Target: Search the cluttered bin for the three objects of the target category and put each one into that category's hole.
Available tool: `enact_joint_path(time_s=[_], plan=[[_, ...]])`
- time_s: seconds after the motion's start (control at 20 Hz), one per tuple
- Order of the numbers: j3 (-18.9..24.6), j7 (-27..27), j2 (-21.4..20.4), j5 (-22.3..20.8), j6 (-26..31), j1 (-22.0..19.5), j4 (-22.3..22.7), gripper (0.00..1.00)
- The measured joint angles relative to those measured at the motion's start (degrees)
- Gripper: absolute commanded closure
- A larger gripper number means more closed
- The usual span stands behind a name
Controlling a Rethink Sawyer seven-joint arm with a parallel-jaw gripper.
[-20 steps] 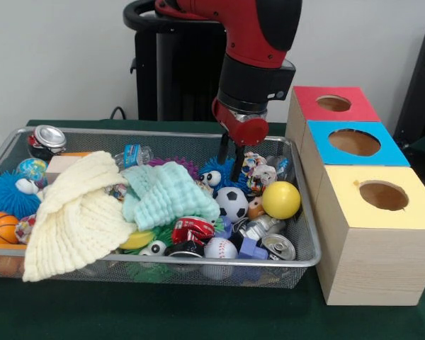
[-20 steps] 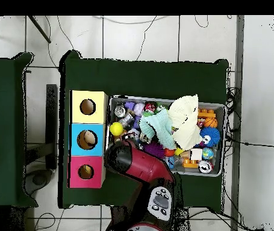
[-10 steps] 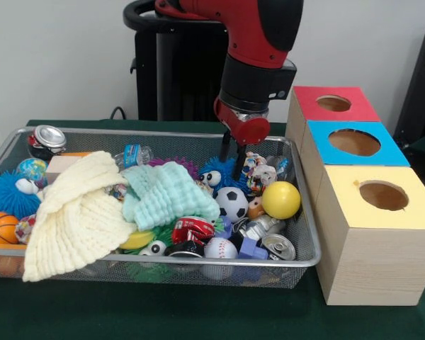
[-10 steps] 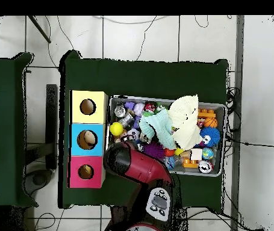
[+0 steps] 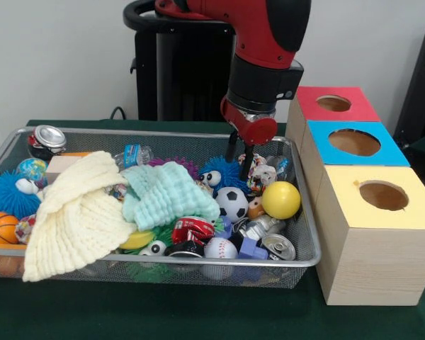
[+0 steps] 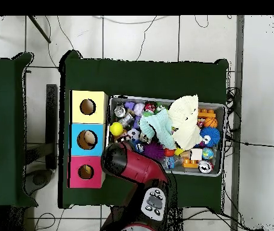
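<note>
Front view, left to right. A wire bin [image 5: 297, 258] on the green desk [image 5: 198, 312] holds, at its left end, a basketball [image 5: 0, 228]; right of it lie a cream cloth [image 5: 74, 212] and a mint cloth [image 5: 163, 193]. Right of the mint cloth sit a soccer ball [image 5: 232, 203] and a yellow ball [image 5: 281, 200]. The gripper [image 5: 239, 157] hangs over the bin's far right part, just behind the soccer ball; its two fingers [image 5: 230, 147] stand fully apart, grasping nothing. Right of the bin stand red [image 5: 333, 103], blue [image 5: 354, 142] and yellow [image 5: 383, 195] holed boxes.
</note>
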Motion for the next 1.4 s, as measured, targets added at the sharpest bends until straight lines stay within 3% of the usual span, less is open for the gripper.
enact_joint_path(time_s=[1.4], plan=[[0.02,0.0,4.53,3.15,0.04,0.91,-1.92,0.0]])
